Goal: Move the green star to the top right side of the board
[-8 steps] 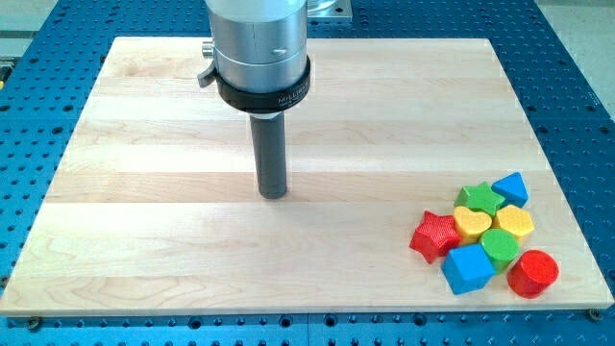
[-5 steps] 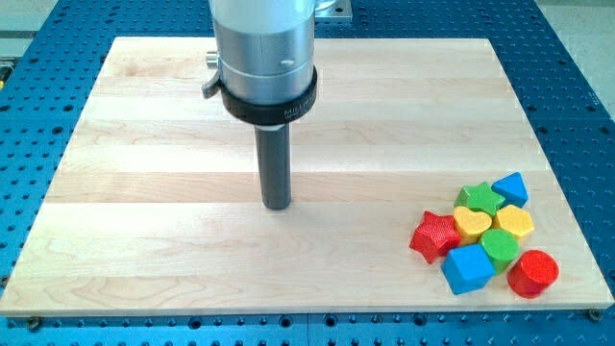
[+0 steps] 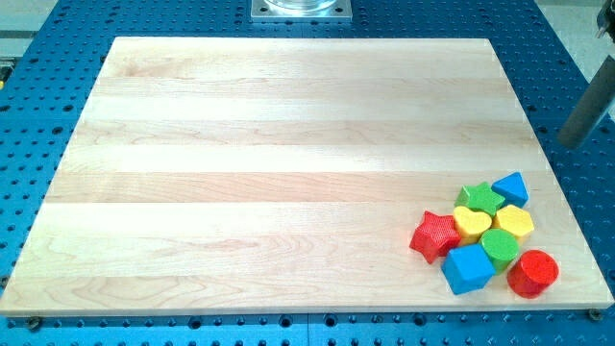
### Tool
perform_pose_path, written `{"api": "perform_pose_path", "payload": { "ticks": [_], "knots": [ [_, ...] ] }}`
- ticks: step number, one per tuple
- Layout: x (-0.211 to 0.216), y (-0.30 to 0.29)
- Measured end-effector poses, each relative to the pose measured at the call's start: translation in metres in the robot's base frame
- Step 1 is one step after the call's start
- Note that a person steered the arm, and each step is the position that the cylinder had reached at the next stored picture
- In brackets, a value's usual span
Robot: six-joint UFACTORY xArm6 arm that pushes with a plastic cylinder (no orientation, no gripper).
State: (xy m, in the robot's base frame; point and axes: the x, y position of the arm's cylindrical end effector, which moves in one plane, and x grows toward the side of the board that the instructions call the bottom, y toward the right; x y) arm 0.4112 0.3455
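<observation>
Wooden board (image 3: 288,173) holds green star (image 3: 479,199), unlabelled.

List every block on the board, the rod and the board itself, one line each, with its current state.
green star: in the cluster, not yet moved
blue triangle: beside the star
yellow heart: below the star
yellow hexagon: resting flat
red star: cluster's left edge
green cylinder: upright
blue cube: resting flat
red cylinder: upright
my tip: off the board, right
board: flat
</observation>
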Motion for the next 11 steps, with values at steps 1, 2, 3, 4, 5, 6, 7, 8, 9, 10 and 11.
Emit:
{"api": "perform_pose_path", "payload": {
  "ticks": [1, 2, 3, 4, 5, 6, 7, 8, 9, 10, 11],
  "knots": [
    [0.03, -0.001],
    [0.139, -0.001],
    [0.204, -0.011],
    [0.205, -0.048],
    [0.206, -0.105],
    [0.197, -0.121],
    [0.172, -0.121],
    [0.141, -0.124],
    [0.115, -0.151],
    [0.094, -0.177],
    [0.071, -0.198]
  ]
}}
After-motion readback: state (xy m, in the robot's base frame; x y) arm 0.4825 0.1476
